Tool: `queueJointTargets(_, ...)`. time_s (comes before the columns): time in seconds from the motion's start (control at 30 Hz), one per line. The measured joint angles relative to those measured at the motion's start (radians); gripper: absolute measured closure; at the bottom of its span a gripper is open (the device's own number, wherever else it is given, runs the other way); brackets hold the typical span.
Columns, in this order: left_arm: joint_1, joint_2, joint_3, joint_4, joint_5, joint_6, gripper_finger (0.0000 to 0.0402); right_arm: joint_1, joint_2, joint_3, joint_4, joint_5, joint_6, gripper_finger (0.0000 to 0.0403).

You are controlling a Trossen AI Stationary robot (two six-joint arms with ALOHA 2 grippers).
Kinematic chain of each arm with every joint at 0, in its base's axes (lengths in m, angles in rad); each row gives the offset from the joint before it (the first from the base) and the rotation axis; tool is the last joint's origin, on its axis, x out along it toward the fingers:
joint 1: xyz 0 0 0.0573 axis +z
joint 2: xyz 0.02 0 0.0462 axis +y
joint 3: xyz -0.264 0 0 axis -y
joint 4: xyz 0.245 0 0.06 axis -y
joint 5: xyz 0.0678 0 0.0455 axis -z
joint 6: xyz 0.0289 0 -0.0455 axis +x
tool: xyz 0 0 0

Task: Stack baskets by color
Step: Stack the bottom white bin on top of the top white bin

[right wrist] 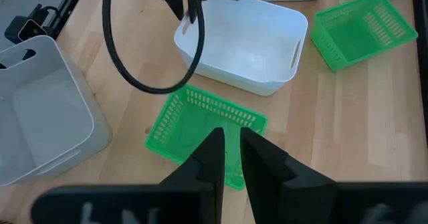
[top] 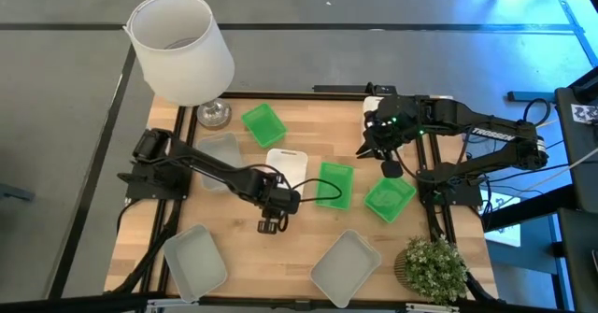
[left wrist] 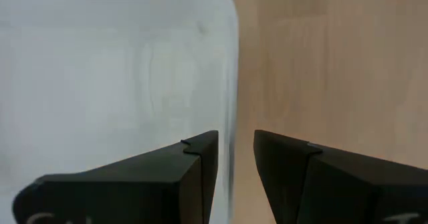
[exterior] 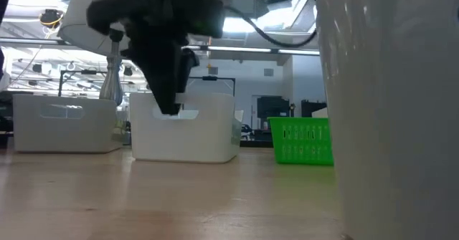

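The white basket (top: 286, 168) at table centre is partly hidden by the left arm. The left gripper (top: 272, 221), fingers apart and empty, hovers at its 6 o'clock. The right gripper (top: 390, 170), nearly closed and empty, hangs at 12 o'clock of a green basket (top: 389, 199).

From above we look straight down on the whole pale wooden table (top: 280, 257), both arms in frame. Our low camera sits at surface height and faces level across the boards into the room behind, with a white plastic basket (exterior: 185, 129) near and a blurred white wall of something very close at one side. From the left wrist we look down, very near, past two dark fingers (left wrist: 194, 164) at a white basket's edge. From the right wrist we look down from higher up, sharing that white plastic basket (right wrist: 244, 43) with the low and high views.
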Motion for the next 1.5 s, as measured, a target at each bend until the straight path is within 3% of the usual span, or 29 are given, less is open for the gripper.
queueJointTargets(0.23,0.004,0.064,0.000,0.013,-0.029,0.014,0.0321,0.000,0.000,0.000,0.000,0.000,0.002,0.0354)
queueJointTargets(0.4,0.026,0.078,0.002,0.009,0.005,0.007,0.0387,0.000,-0.012,0.000,0.000,0.001,0.002,0.0354)
queueJointTargets(0.5,0.048,0.078,0.031,-0.016,0.005,0.013,0.0396,0.000,-0.040,0.000,-0.001,0.007,0.002,0.0354)
queueJointTargets(0.97,0.212,0.077,0.467,-0.309,-0.070,0.260,0.0401,0.000,-0.212,0.000,-0.033,0.111,0.006,0.0354)
queueJointTargets(1.17,0.326,0.076,0.616,-0.109,-0.063,0.309,0.0401,0.000,-0.234,0.000,-0.068,0.266,0.010,0.0354)
queueJointTargets(1.3,0.398,0.076,0.626,0.023,-0.044,0.308,0.0401,0.000,-0.248,0.000,-0.088,0.332,0.007,0.0354)
queueJointTargets(1.5,0.456,0.109,0.624,0.259,0.075,0.334,0.0401,0.000,-0.306,0.000,-0.094,0.450,0.092,0.0354)
